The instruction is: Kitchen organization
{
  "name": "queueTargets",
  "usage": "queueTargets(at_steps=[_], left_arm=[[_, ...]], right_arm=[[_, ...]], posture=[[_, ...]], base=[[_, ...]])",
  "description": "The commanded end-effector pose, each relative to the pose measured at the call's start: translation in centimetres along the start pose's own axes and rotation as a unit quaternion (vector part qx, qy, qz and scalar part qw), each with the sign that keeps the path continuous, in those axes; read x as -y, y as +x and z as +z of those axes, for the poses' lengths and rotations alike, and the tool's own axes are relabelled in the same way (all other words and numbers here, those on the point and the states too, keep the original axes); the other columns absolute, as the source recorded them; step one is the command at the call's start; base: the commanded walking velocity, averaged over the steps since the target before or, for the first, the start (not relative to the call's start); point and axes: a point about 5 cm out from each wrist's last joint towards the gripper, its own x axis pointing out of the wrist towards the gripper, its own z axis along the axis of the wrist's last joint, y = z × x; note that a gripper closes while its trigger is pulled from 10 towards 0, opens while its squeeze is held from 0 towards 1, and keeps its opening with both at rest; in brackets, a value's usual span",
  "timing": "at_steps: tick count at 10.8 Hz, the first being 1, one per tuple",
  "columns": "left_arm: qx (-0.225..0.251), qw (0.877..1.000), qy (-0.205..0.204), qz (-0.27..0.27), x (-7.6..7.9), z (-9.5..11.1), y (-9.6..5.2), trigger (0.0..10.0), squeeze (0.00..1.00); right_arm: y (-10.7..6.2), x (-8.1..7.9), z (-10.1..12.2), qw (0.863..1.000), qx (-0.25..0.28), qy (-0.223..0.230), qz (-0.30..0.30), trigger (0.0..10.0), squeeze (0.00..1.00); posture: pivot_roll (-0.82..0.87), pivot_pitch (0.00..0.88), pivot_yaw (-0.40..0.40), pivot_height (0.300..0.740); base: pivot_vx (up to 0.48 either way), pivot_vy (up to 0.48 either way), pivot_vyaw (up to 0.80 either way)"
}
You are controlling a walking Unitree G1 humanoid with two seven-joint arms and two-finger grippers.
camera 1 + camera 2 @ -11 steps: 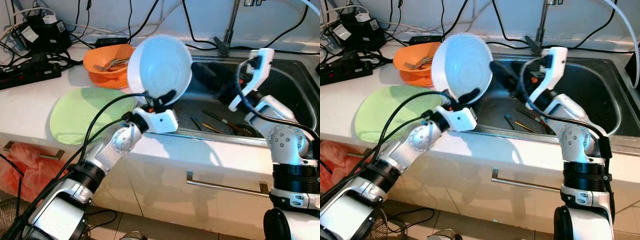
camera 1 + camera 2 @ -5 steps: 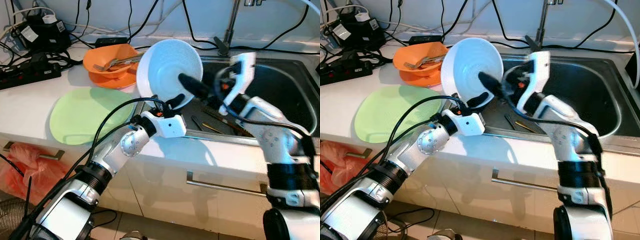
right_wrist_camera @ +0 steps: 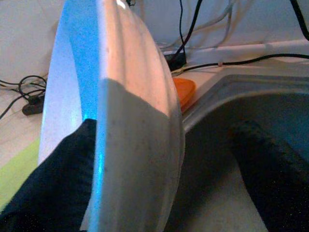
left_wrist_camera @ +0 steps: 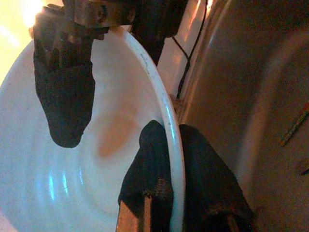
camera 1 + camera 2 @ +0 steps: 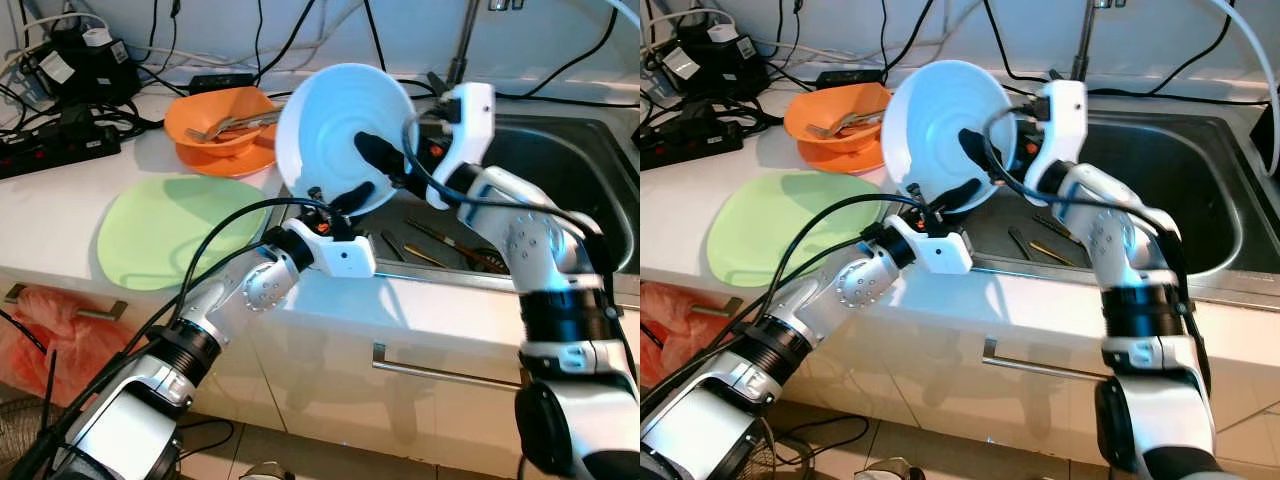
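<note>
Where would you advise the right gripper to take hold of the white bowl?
On the bowl's rim at its sink side, a short way round from the left gripper pinching the lower rim. The white bowl stands tilted on edge, so the right gripper can straddle its thin wall, one finger inside.

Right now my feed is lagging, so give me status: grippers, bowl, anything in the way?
Left gripper shut on white bowl rim, bowl tilted over sink edge. Right gripper open, straddling bowl's rim. Utensils in sink below.
</note>
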Motion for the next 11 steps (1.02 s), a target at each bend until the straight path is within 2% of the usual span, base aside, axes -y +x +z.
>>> queueTargets(at_steps=[1,2,5,6,7,8,9,10,11], left_arm=[[0.026,0.999,0.021,0.032,-1.0,0.9,0.3,0.4,0.00],[0.009,0.998,0.040,0.044,-1.5,0.2,0.1,1.1,0.00],[-0.027,0.996,0.062,0.053,-2.0,-1.3,-0.5,2.3,0.00],[-0.037,0.995,0.073,0.058,-2.3,-1.7,-0.6,3.9,0.00],[-0.037,0.995,0.075,0.059,-2.3,-1.7,-0.6,3.8,0.00],[-0.030,0.995,0.076,0.063,-2.4,-1.4,-0.4,3.1,0.00],[-0.027,0.995,0.076,0.064,-2.2,-1.1,-0.4,3.0,0.00],[-0.022,0.994,0.079,0.066,-2.2,-1.0,-0.3,3.1,0.00],[-0.015,0.994,0.082,0.065,-2.0,-0.7,-0.3,4.0,0.00]], right_arm=[[0.3,0.3,0.1,1.000,-0.015,-0.002,-0.023,0.0,0.00],[0.2,0.4,0.0,0.999,-0.019,-0.001,-0.027,0.0,0.00],[0.1,0.7,-0.1,0.999,-0.028,0.001,-0.035,0.0,0.00],[0.1,0.8,-0.2,0.999,-0.030,0.001,-0.040,0.0,0.00],[0.1,0.9,-0.2,0.999,-0.032,0.002,-0.040,0.0,0.00],[0.2,0.9,-0.3,0.999,-0.033,0.002,-0.039,0.0,0.00],[0.2,0.9,-0.4,0.999,-0.035,0.003,-0.041,0.0,0.00],[0.2,1.0,-0.4,0.999,-0.035,0.003,-0.041,0.0,0.00],[0.2,1.1,-0.4,0.998,-0.036,0.004,-0.047,0.0,0.00]], posture=[[0.15,0.030,0.065,0.740],[0.15,0.030,0.064,0.740],[0.15,0.027,0.066,0.740],[0.15,0.026,0.064,0.740],[0.15,0.025,0.061,0.740],[0.15,0.024,0.060,0.740],[0.15,0.025,0.059,0.740],[0.15,0.025,0.059,0.740],[0.15,0.026,0.060,0.740]], base=[[0.000,0.000,0.00],[0.000,0.000,0.00],[0.000,0.000,0.00],[0.000,0.000,0.00],[0.000,0.000,0.00],[0.000,0.000,0.00],[0.000,0.000,0.00],[0.000,0.000,0.00],[0.000,0.000,0.00]])
